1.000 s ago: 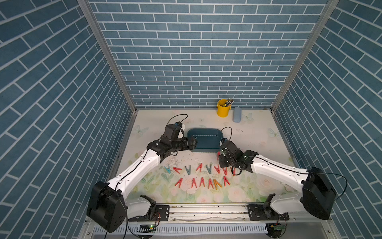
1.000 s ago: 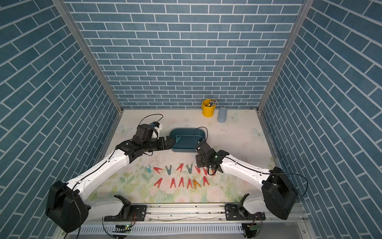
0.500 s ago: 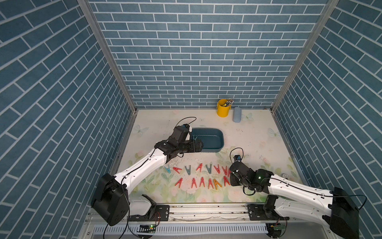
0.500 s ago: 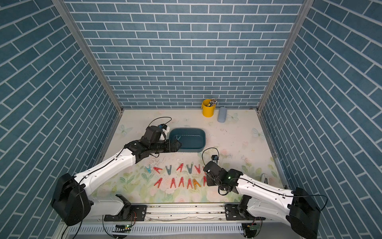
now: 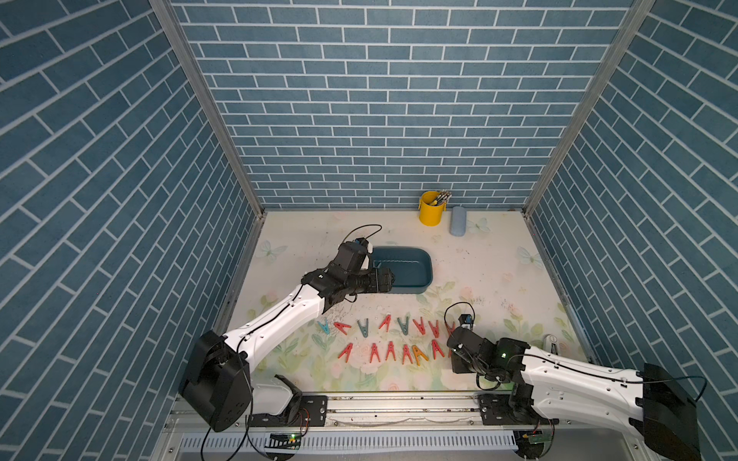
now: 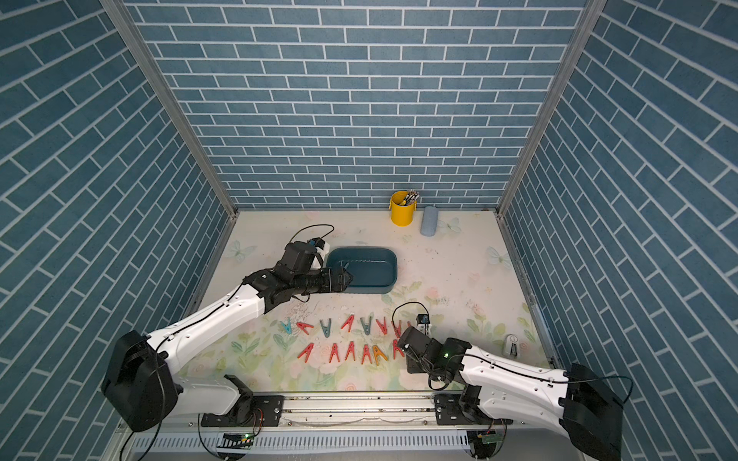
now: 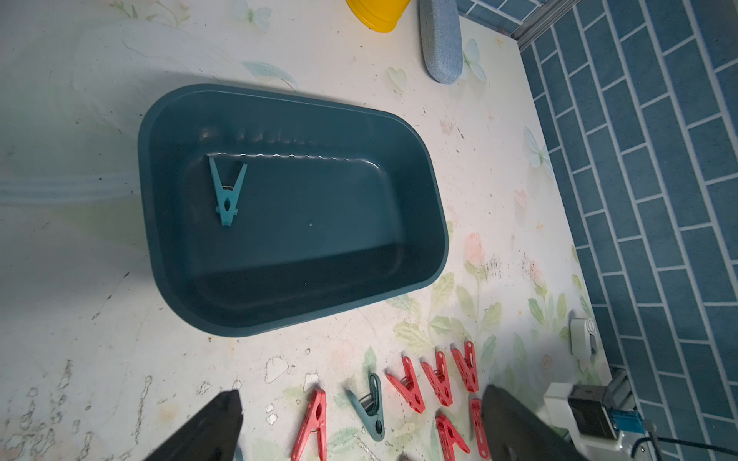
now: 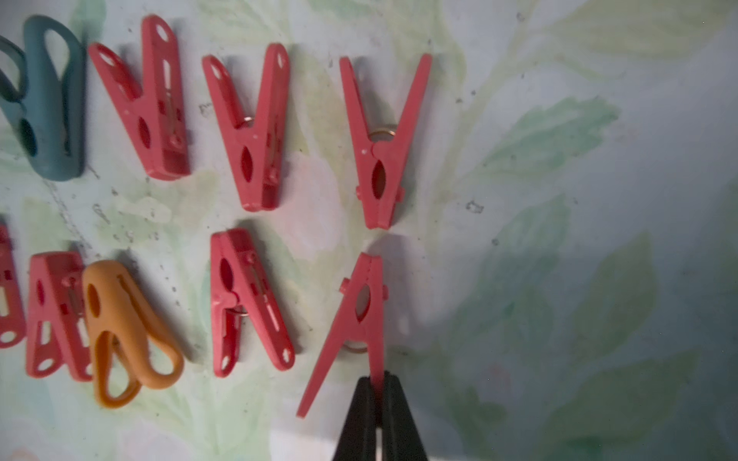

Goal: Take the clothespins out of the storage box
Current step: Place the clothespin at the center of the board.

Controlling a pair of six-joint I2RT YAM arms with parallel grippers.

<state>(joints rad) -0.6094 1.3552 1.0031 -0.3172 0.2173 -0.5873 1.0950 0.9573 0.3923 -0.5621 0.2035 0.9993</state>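
Left wrist view: teal clothespin (image 7: pixel 227 195) in storage box (image 7: pixel 287 97), tip toward our left jaws.
Left: nearer, wide, empty.
Right jaws: pinching red clothespin (image 8: pixel 359 315).

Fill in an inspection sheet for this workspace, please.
Surface: pale floral tabletop, scuffed and speckled.
Job's things: dark teal plastic storage box holds one teal clothespin; two rows of red, teal and orange plastic clothespins lie on the tabletop.
Clutter: yellow cylindrical bucket of tools, pale blue-grey oblong case, small white device.
Hands: left hand open beside the storage box; right hand shut on a red clothespin's leg.
Cables: a black loop over each wrist.
Surroundings: blue brick-patterned walls, metal front rail.
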